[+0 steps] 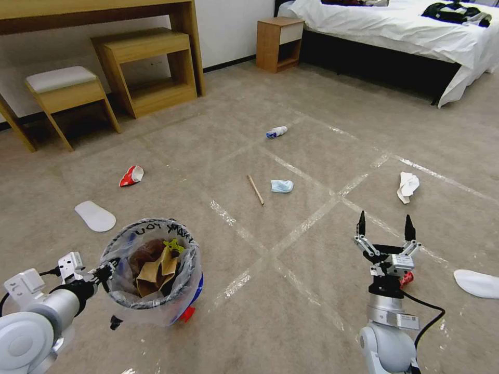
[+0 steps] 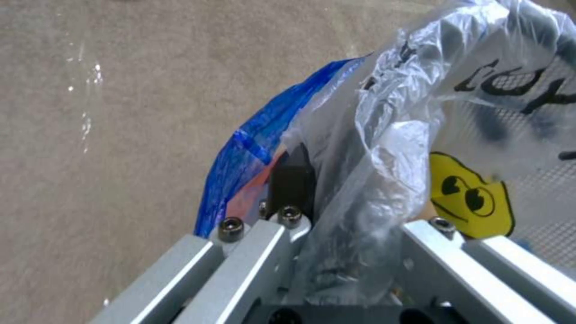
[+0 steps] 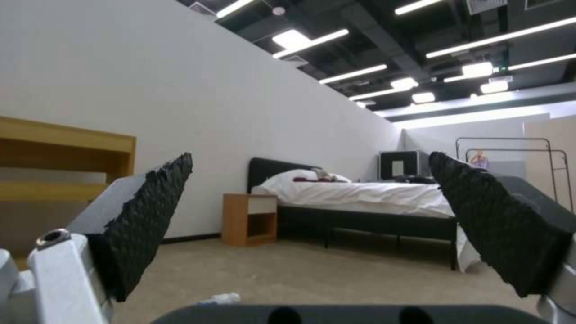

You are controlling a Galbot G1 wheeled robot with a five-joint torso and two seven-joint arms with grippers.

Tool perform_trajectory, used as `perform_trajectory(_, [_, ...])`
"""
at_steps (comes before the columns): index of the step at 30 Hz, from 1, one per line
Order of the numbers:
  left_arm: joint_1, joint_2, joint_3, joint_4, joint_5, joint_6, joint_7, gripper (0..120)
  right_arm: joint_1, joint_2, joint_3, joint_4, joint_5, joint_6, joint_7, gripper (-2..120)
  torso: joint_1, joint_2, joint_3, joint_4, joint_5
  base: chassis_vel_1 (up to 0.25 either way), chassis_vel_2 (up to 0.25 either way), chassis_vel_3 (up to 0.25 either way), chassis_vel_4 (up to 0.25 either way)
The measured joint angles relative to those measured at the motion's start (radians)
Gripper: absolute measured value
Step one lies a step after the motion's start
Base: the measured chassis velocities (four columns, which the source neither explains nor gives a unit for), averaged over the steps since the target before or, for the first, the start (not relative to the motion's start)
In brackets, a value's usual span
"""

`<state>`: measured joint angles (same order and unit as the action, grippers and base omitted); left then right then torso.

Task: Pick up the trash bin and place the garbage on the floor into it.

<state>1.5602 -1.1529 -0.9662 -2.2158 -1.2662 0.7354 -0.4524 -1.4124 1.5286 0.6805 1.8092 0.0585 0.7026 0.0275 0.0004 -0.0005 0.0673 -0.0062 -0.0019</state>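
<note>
The trash bin (image 1: 156, 306), blue and red with a clear lettered bag, hangs just above the floor (image 1: 322, 150) at the near left. My left gripper (image 1: 106, 272) is shut on its rim, and the left wrist view shows a dark finger (image 2: 292, 177) pressed against the blue wall (image 2: 255, 144). A crumpled brown paper bag (image 1: 156, 274) lies inside. On the carpet lie a red wrapper (image 1: 131, 175), a wooden stick (image 1: 255, 189), a light-blue mask (image 1: 281, 186), a white-blue bottle (image 1: 276, 132) and a white tissue (image 1: 407, 186). My right gripper (image 1: 385, 226) stands open at the near right, with something red (image 1: 406, 279) partly hidden behind it.
Two white slippers (image 1: 94, 215) (image 1: 477, 283) lie on the carpet at left and right. A wooden desk (image 1: 145, 67) and stool (image 1: 65, 91) stand at the back left, a nightstand (image 1: 279, 44) and a bed (image 1: 395, 31) at the back right.
</note>
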Motion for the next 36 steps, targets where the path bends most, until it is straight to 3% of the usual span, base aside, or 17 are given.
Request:
perform_trajectory(10, [-0.006,0.009,-0.002,0.01,-0.001,0.0,0.001,0,0.038,-0.011,0.005,-0.016,-0.012,0.001,0.017,100,0.0,0.0,0.0,0.0,-0.0001,-0.05,0.053,0.046,-0.045])
perform_trajectory(17, [-0.008,0.017,-0.007,0.015,-0.002,0.0,0.012,0,0.084,-0.057,0.005,-0.021,-0.008,-0.036,0.057,100,0.0,0.0,0.0,-0.0001,0.0,0.0,0.0,0.0,0.0])
perform_trajectory(26, [-0.008,0.024,-0.012,0.018,-0.005,0.0,0.012,0,0.19,-0.246,0.002,-0.114,0.044,-0.187,0.173,100,0.0,0.0,0.0,0.0001,0.0003,0.0,0.0,0.0,0.0])
perform_trajectory(29, [-0.003,0.024,-0.017,0.017,-0.004,0.0,0.014,0,0.204,-0.409,0.005,-0.174,0.099,-0.312,0.234,100,0.0,0.0,0.0,0.0001,0.0006,0.0,0.0,0.0,0.0])
perform_trajectory(30, [-0.003,0.024,-0.017,0.017,-0.004,0.0,0.014,0,0.204,-0.409,0.005,-0.174,0.099,-0.312,0.234,100,0.0,0.0,0.0,0.0001,0.0006,0.0,0.0,0.0,0.0])
perform_trajectory(32, [-0.003,0.026,-0.02,0.017,-0.005,0.0,0.017,0,0.201,-0.537,0.003,-0.219,0.187,-0.343,0.216,100,0.0,0.0,0.0,-0.0003,-0.0004,0.0,0.0,0.0,0.0])
perform_trajectory(34, [-0.003,0.027,-0.02,0.018,-0.005,0.0,0.017,0,0.201,-0.566,0.002,-0.235,0.203,-0.346,0.206,100,0.0,0.0,0.0,-0.0002,0.0003,0.0,0.0,0.0,0.0])
perform_trajectory(36, [-0.006,0.032,-0.022,0.019,-0.007,0.0,0.019,0,0.196,-0.665,0.001,-0.301,0.243,-0.371,0.182,100,0.0,0.0,0.0,-0.0002,0.0004,0.0,0.0,0.0,0.0])
